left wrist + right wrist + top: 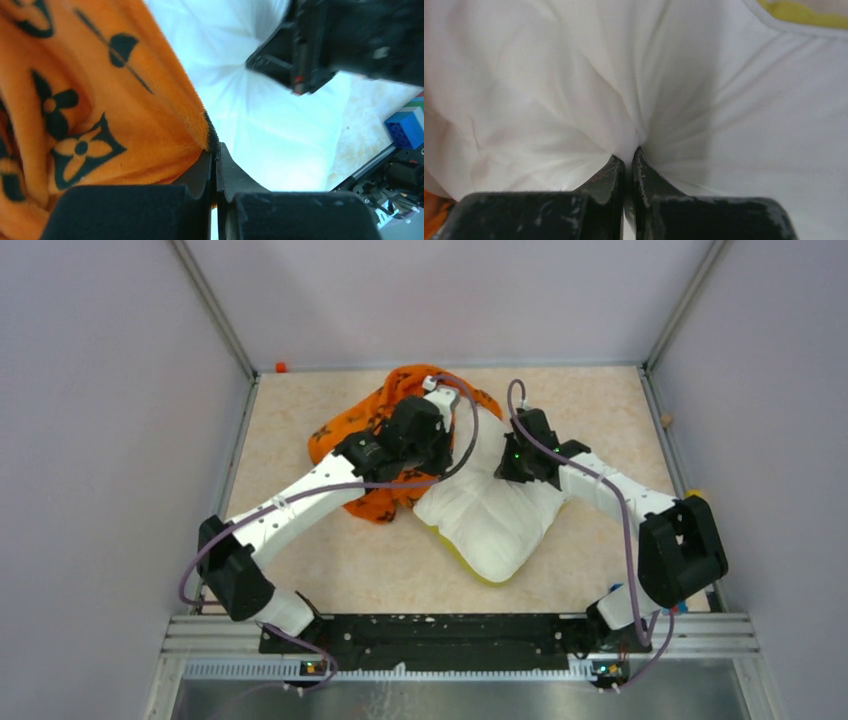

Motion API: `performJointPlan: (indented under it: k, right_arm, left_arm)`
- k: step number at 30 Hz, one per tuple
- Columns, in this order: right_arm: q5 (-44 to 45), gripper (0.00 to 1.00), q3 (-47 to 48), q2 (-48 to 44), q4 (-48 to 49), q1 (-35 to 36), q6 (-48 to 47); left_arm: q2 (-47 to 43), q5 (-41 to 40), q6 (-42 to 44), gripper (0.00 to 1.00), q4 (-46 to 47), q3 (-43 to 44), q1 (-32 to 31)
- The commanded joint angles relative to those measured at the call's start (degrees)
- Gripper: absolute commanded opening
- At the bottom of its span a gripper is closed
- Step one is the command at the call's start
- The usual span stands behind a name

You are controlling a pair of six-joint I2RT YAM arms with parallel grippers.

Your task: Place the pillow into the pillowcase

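The left gripper [214, 152], jaws pressed together, pinches the pillowcase [75, 100] edge. Orange cloth spreads toward ten o'clock from it and the pillow [260, 130] toward one o'clock. The right gripper [629, 157], likewise closed, nips a pillow fold at twelve o'clock. Both lie mid-table [340, 560].

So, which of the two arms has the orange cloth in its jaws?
The left gripper: shut on the orange pillowcase edge. The right gripper pinches the white pillow.
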Motion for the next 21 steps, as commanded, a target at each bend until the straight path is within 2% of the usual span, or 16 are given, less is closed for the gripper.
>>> performJointPlan:
  k: [1,3,4,7,9,11,13,15,18,19,21]
  right_arm:
    - [-1.13,0.0,2.22,-1.96,5.91,-0.39,0.08]
    - [-0.59,0.0,0.69,-3.5,4.64,-0.43,-0.41]
    - [0.05,0.07,0.37,-4.12,3.47,-0.43,-1.09]
    - [1.92,0.51,0.02,-7.27,0.67,-1.01,-2.88]
    - [4.07,0.66,0.17,-9.58,-1.46,-2.18,-3.71]
    - [5.59,0.72,0.07,-11.91,-2.96,-3.97,-4.53]
    - [6.47,0.75,-0.41,-13.7,-3.86,-6.78,-4.97]
    - [7.0,0.75,-1.34,-14.62,-4.62,-9.94,-5.15]
    - [6.49,0.76,-4.58,-15.45,-4.12,-14.13,-5.1]
    - [6.03,0.76,-6.42,-15.81,-3.03,-15.03,-4.92]
    - [4.38,0.77,-10.03,-16.02,-0.91,-16.32,-4.08]
  left_arm:
    - [-0.39,5.42,-6.57,0.0,-1.62,-6.32,1.16]
    - [-0.14,5.39,-7.86,0.0,-2.71,-8.23,1.17]
    - [-0.17,6.11,-8.49,0.0,-2.82,-9.22,1.15]
    - [-0.99,8.85,-9.54,0.02,-1.12,-12.19,1.13]
    - [-1.17,7.21,-9.26,0.11,0.19,-12.77,1.25]
    - [-0.51,5.36,-9.12,0.21,-0.01,-11.2,1.63]
    - [1.03,3.2,-8.78,0.35,-0.04,-8.49,2.19]
    - [2.59,-0.75,-8.14,0.54,1.76,-5.49,2.71]
    - [6.04,-8.52,-5.69,0.74,4.52,0.18,3.14]
    - [7.85,-11.31,-4.78,0.79,4.92,2.41,3.23]
    - [12.04,-15.96,-2.86,0.81,5.38,7.11,3.76]
